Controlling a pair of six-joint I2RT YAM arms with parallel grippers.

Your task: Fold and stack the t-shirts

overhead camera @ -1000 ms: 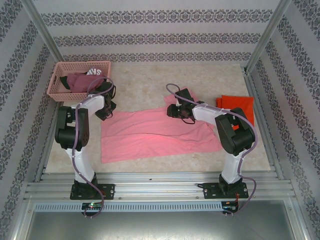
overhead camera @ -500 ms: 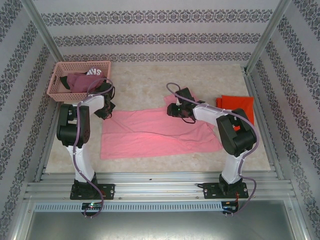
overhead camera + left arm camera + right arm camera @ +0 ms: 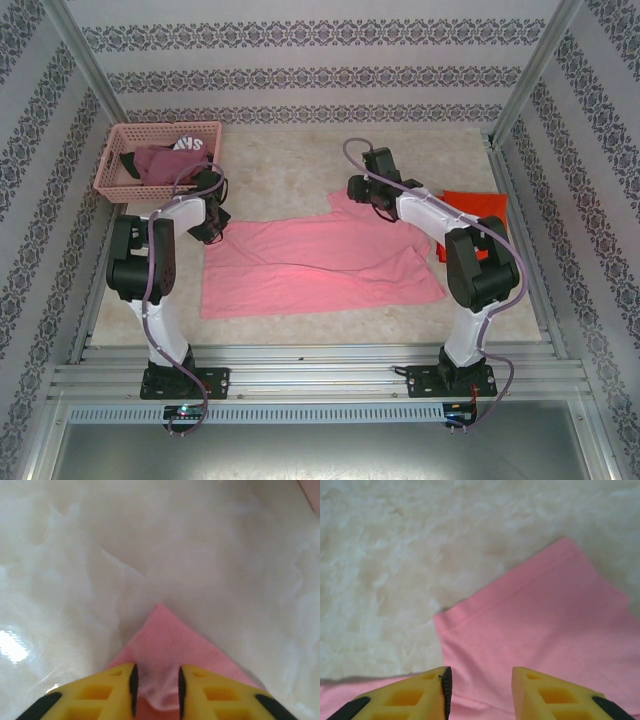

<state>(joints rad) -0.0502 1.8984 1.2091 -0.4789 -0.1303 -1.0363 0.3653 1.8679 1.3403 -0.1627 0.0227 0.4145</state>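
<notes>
At far-left corner of pink t-shirt (image 3: 320,265) with part-open left jaws; above its far-right sleeve with empty, part-closed right jaws. Spread across middle of surface (image 3: 290,160), near folded orange-red t-shirt (image 3: 482,205) at right.

Bright, even light, soft shadows; wrist views hazy up close, white glare on the table (image 3: 11,647).

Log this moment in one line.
left gripper: open at pink shirt corner | right gripper: empty, above its far edge | orange shirt: lying at right
</notes>
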